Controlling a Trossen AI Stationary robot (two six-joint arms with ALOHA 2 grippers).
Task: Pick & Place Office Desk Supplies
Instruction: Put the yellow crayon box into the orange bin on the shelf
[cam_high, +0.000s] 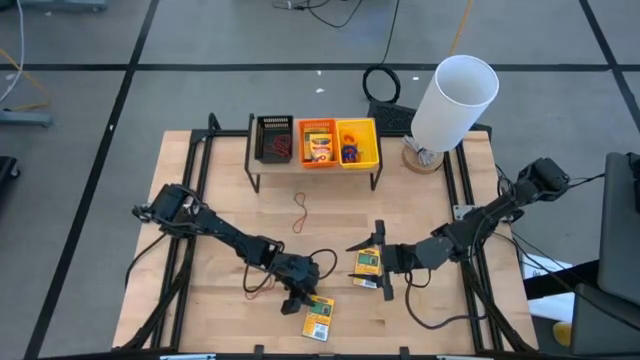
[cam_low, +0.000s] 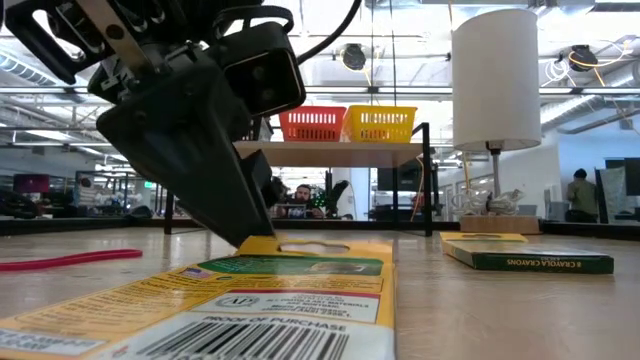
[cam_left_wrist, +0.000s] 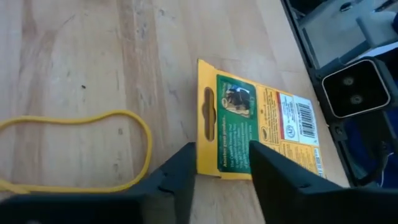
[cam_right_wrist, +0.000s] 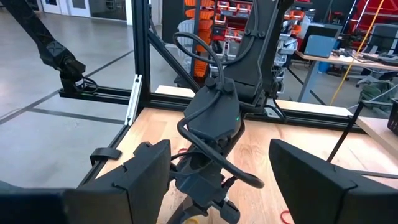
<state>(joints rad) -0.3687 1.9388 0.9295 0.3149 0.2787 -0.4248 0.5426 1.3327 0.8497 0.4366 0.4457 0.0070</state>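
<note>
Yellow pack (cam_left_wrist: 258, 134) flat on table, left hand (cam_left_wrist: 221, 177) straddling its end

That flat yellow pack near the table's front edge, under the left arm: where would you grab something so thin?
Probably at its hang-hole end. The pack lies flat on the table, so come from above and pinch across that short edge. The left tool is already there, open, with a finger on either side of that end.

Two flat yellow packs (cam_high: 319, 318) (cam_high: 367, 266) on table, red band (cam_high: 300, 213) mid-table
</note>
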